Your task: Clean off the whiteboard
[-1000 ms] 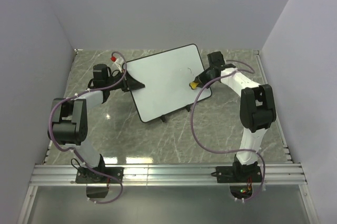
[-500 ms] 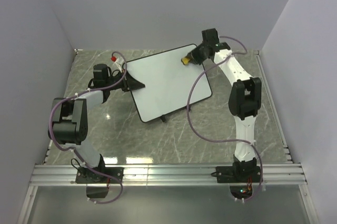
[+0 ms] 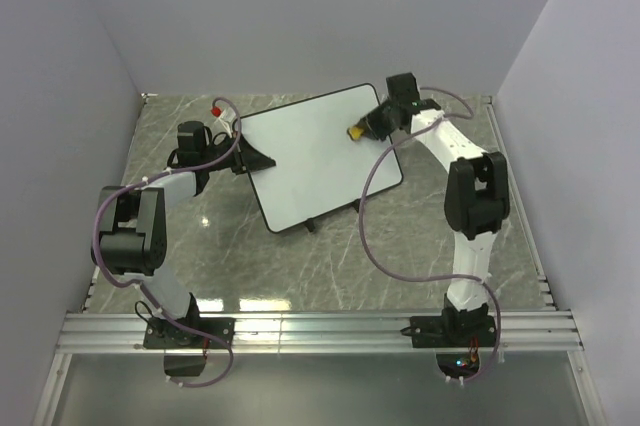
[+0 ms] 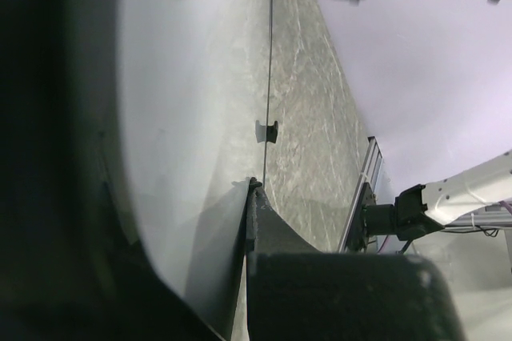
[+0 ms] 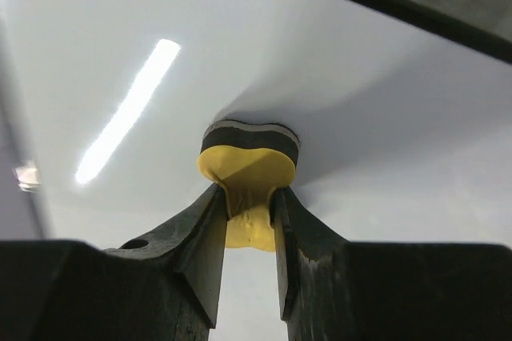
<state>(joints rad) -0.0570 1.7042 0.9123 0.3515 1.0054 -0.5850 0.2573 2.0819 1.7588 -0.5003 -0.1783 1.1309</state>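
Right wrist: right gripper pinches yellow eraser against whiteboard; left gripper, in top view, clamps its edge.

White black-framed whiteboard, tilted over table, skewed, surface wiped clean

you're looking into a robotics lab test cell. plain pale panels are closing in a grey marble-patterned table at nine, twelve and three o'clock. an aluminium rail is running along the six o'clock edge, holding the bolted bases of the left arm and right arm, with purple cables looping loosely off both.
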